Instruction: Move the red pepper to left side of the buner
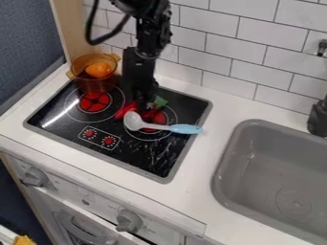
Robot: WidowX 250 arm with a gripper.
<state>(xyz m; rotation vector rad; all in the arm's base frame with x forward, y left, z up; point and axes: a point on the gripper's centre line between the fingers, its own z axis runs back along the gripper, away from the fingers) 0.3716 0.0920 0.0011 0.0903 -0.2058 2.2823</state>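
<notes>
Camera view: to the left of the gripper, as pictured, an amber see-through pot with small side handles stands at the back left of the black cooktop. In it lies a rounded orange item, seen partly through the pot's wall. Well to the gripper's right is the grey sink, a round drain marking on its floor.

The red pepper is at the gripper's tip, over the right-hand burner; red shows just left of the tip and a green end just right of it. Its middle is partly hidden by the black gripper, and its red is hard to part from the burner's red pattern. Whether the gripper is open or closed on the pepper, I cannot tell.

Nearer the camera than the tip lies a spoon with a pale blue handle, covering part of the burner. Far right, a dark faucet is cut off by the edge; at bottom left, so is a yellow item.

From the top edge, the arm hangs nearly upright, gripper pointing down.
</notes>
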